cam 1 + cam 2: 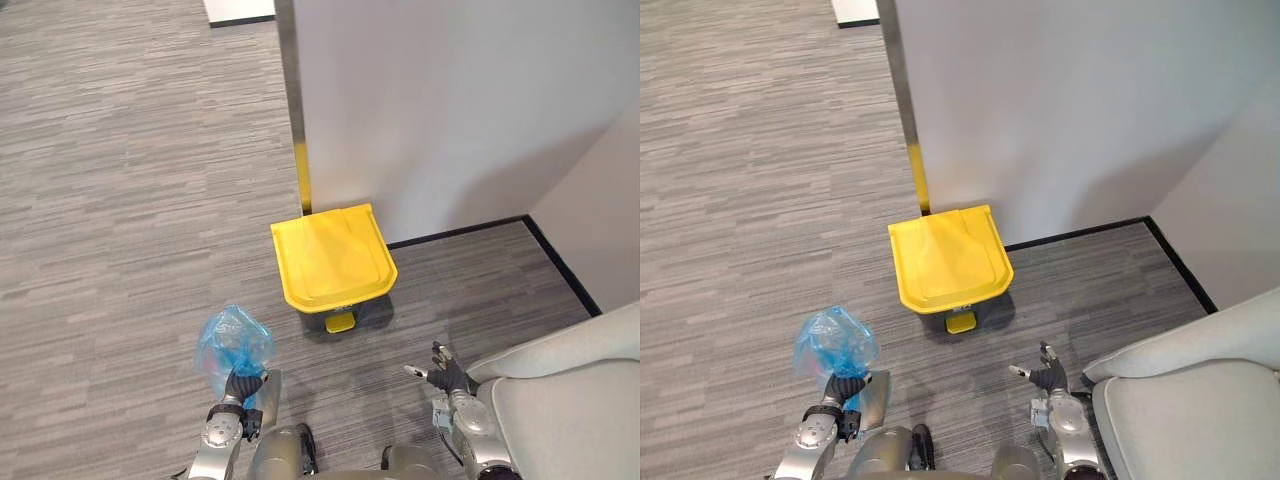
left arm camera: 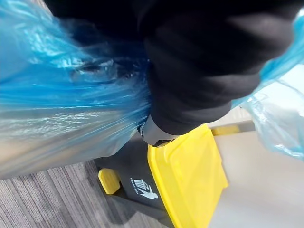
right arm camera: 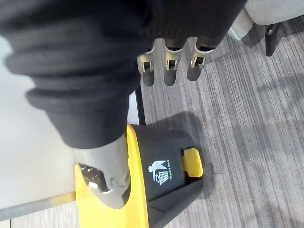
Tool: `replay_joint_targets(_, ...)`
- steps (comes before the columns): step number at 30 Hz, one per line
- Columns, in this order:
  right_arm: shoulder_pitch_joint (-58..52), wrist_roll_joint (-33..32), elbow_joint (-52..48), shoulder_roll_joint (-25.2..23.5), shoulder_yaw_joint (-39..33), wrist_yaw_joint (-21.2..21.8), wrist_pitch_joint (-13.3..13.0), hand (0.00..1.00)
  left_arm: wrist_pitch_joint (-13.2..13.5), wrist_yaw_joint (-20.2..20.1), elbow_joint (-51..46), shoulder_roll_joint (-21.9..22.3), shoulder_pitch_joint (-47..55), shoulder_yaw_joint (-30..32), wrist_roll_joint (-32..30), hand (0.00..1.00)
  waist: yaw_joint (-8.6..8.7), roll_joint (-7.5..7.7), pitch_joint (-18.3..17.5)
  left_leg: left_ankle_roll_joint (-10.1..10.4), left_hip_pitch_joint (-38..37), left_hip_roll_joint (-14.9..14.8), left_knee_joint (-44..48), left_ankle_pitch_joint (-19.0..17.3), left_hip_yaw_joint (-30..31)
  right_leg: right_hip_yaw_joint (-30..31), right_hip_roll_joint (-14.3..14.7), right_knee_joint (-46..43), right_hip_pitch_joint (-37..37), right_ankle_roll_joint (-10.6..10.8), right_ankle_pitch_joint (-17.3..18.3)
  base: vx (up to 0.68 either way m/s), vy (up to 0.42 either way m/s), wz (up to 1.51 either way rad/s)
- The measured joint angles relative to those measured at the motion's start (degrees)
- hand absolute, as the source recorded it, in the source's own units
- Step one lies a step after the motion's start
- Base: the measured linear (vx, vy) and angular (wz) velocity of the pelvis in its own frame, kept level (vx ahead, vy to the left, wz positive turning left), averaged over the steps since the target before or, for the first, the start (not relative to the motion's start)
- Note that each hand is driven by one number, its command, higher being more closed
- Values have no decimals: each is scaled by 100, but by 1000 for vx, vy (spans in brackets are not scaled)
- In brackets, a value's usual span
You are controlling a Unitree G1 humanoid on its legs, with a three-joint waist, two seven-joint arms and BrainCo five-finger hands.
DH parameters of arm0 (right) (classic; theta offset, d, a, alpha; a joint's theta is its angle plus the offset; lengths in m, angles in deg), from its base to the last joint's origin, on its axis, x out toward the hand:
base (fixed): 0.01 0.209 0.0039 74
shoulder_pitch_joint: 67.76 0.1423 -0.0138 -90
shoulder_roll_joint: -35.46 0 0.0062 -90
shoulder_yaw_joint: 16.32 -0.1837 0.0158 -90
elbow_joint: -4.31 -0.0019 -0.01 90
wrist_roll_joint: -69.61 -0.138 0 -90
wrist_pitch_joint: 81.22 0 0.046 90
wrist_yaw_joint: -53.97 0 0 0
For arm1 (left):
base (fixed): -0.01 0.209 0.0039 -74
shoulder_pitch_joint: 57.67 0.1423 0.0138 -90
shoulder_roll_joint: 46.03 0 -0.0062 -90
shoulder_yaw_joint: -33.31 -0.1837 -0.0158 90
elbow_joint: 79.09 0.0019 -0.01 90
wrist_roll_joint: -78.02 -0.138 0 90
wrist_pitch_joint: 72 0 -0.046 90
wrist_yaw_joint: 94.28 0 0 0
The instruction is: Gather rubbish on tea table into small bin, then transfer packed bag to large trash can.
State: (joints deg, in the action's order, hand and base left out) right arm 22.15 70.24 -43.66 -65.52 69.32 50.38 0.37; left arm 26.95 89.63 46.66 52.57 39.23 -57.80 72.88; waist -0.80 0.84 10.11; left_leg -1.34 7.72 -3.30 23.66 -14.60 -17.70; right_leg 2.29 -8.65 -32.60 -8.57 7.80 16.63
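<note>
Blue bag (image 1: 232, 340), packed and bunched at its neck, is clenched in the left hand (image 1: 243, 385); the right hand (image 1: 445, 375) hangs empty, fingers loosely spread. Gathering looks done. What remains is the drop into the trash can (image 1: 333, 258), whose yellow lid is closed, on grey striped carpet (image 1: 120, 200) by a white wall (image 1: 450, 100).

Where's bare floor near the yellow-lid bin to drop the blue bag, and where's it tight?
Widest bare carpet lies left of the trash can. A narrower strip lies in front of its pedal, toward the left hand gripping the blue bag and the open right hand. The right side is tighter: corner walls and the grey seat hem it in.
</note>
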Motion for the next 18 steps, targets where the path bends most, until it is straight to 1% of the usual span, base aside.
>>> replay_joint_targets(1, -34, 0, 12, 1, -1, 0, 2, 0, 0, 3, 36, -6, -14, -6, 0, 100, 22, 6, -3, -22, -74, 45, -51, -9, -7, -26, -59, -279, -112, 44, -27, 116, 57, -7)
replay_joint_targets(2, -91, 8, 122, 1, 30, 3, 6, 0, -1, 18, 64, -28, -27, -2, 3, 100, 41, 7, -12, -55, -235, 64, -133, -25, -8, -75, -86, -570, -237, 38, 66, 105, 11, 5)
replay_joint_targets(4, -108, 47, 252, 2, 111, 7, 10, 0, 2, 29, 79, -83, -77, -2, 7, 100, 85, 38, -40, -56, -302, 40, -202, -26, 38, -155, -1, -506, -482, -142, 172, 139, -47, 21)
replay_joint_targets(5, -88, 59, 285, 7, 113, 6, 10, 0, 2, 31, 102, -125, -113, 3, 12, 100, 122, 46, -43, -42, -304, 15, -195, -18, 111, -251, 108, -287, -683, -203, 165, 139, -96, 33)
replay_joint_targets(6, -81, 59, 290, 8, 112, 6, 10, 0, 3, 39, 106, -149, -114, 6, 16, 100, 145, 56, -48, -36, -309, 15, -158, -19, 159, -256, 179, 0, -730, -305, 80, 204, -166, 48)
replay_joint_targets(7, -98, 58, 332, 54, 104, 4, 6, 0, 2, 39, 187, -149, -146, -22, 37, 100, 197, 25, -57, 10, -303, 30, -89, -34, 353, -282, 271, 385, -650, -433, -419, 186, -113, 37)
replay_joint_targets(8, -138, 57, 440, 137, 95, 2, 6, 0, 9, 31, 222, -78, -147, -64, 46, 100, 207, -83, -110, 106, -323, -38, -129, 18, 485, -388, 360, 620, -462, -508, -538, 237, -123, 28)
replay_joint_targets(10, -154, 56, 452, 197, 96, 1, 6, 0, 26, 37, 223, -34, -142, -50, 46, 100, 161, -146, -147, 210, -453, -179, -357, 79, 568, -459, 496, 980, -251, -553, -650, 159, -80, -2)
replay_joint_targets(11, -159, 56, 449, 224, 88, -2, 3, 0, 26, 34, 227, -16, -136, -50, 45, 100, 191, -167, -160, 261, -534, -187, -508, 113, 629, -517, 545, 1136, -154, -559, -707, 146, -91, 9)
replay_joint_targets(12, -183, 50, 453, 264, 53, -6, 2, 0, 30, 31, 227, 23, -159, -49, 45, 100, 206, -175, -175, 363, -655, -214, -775, 181, 681, -588, 603, 1408, -1, -573, -799, 126, -76, 16)
replay_joint_targets(15, -217, 48, 466, 287, -30, -7, 2, 0, 31, 22, 249, 50, -165, -50, 44, 100, 211, -181, -185, 387, -775, -251, -1023, 295, 697, -641, 636, 1808, 216, -570, -967, 58, -19, 8)
replay_joint_targets(18, -291, 47, 491, 272, -34, -4, 2, 0, 30, 21, 332, 48, -149, -47, 43, 100, 201, -191, -227, 367, -867, -212, -1159, 379, 730, -685, 629, 2212, 463, -540, -1146, 26, 39, 10)
